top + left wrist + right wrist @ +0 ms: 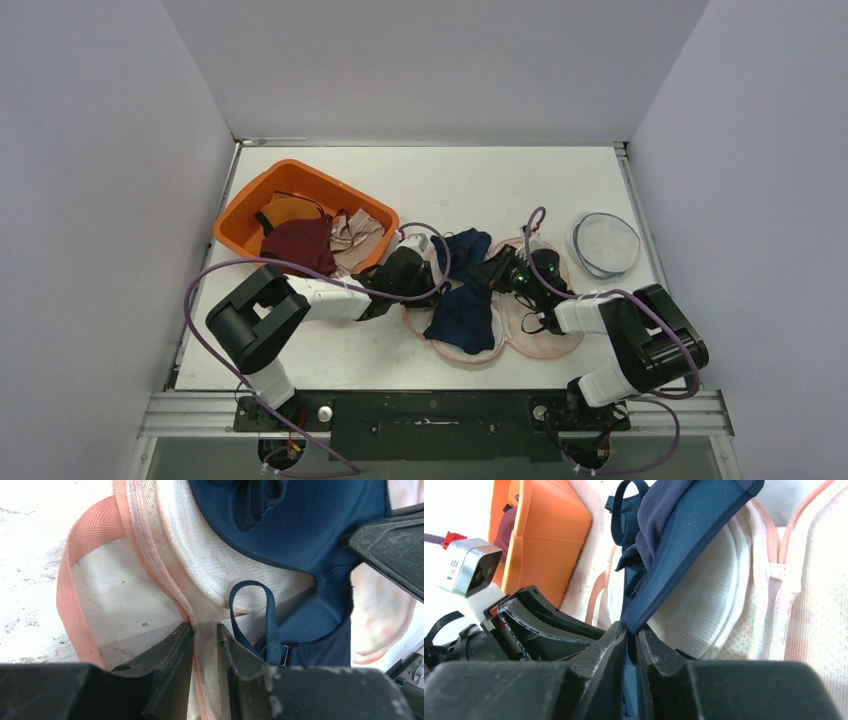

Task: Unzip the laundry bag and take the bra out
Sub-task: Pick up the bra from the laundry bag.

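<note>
The white mesh laundry bag point(545, 335) with peach trim lies open in the middle of the table. A navy blue bra point(462, 312) lies across it. My left gripper point(418, 262) is shut on the bag's peach-edged rim point(204, 645), at the bag's left side. The bra's strap loop point(270, 615) lies just right of its fingers. My right gripper point(497, 270) is shut on the edge of the bra point(684, 545), lifting it off the bag's white mesh point(704, 610). The left arm's gripper shows in the right wrist view point(524, 625).
An orange bin point(300, 180) with several garments stands at the back left. A round grey mesh bag point(606, 243) lies at the back right. Purple cables loop over both arms.
</note>
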`<state>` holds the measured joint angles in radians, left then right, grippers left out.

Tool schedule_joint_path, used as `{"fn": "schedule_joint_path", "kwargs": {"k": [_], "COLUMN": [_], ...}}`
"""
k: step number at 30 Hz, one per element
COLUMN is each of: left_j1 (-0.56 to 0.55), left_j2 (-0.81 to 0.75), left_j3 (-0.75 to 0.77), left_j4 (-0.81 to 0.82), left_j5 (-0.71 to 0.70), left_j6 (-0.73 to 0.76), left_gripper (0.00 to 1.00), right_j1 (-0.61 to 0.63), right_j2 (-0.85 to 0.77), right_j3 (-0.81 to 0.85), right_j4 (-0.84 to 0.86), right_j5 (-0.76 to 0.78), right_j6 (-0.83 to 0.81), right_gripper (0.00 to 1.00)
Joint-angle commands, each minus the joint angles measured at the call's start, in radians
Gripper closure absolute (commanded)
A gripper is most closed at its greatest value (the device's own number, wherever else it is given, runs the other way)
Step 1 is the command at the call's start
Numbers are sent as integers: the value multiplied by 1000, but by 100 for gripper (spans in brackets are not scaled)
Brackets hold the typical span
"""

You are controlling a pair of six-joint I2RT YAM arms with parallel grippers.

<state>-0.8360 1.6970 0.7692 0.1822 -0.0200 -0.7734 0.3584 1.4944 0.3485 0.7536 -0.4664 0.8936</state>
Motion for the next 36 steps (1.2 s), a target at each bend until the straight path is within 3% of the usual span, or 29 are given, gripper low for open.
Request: {"fn": "schedule_joint_path", "kwargs": {"k": [1, 3, 11, 20, 24, 27, 28, 33, 36], "left_j1": [-2, 0, 12, 43, 67, 100, 112, 129, 102], "left_j2": [-4, -17, -151, -330, -417, -481, -498, -481, -412], "left_j3": [33, 31, 25, 38, 21, -41, -65, -164, -219], "left_j4": [5, 0, -72, -197, -210, -66, -6, 336, 566], "left_j5": [9, 9, -30, -78, -58, 58, 111, 401, 493], "left_j6": [13, 12, 18, 25, 1, -4, -6, -25, -70], "left_gripper": [78, 78, 71, 45, 26, 12, 2, 4, 4], "right_j1": [-7, -6, -2, 4, 3, 2, 1, 0, -1], "right_j2": [-73, -116, -309, -399, -459, -500, -510, -540, -543], "right_j3": [-2, 1, -37, -93, -61, -51, -54, -103, -133], "right_j4": [78, 39, -97, -26, -57, -76, -76, -36, 6], "right_j5": [-20, -9, 57, 18, -30, -70, -84, -113, -115], "right_j6": [-62, -101, -295, -274, -261, -245, -234, -164, -124], "right_gripper": [90, 94, 95, 95, 95, 95, 95, 95, 95]}}
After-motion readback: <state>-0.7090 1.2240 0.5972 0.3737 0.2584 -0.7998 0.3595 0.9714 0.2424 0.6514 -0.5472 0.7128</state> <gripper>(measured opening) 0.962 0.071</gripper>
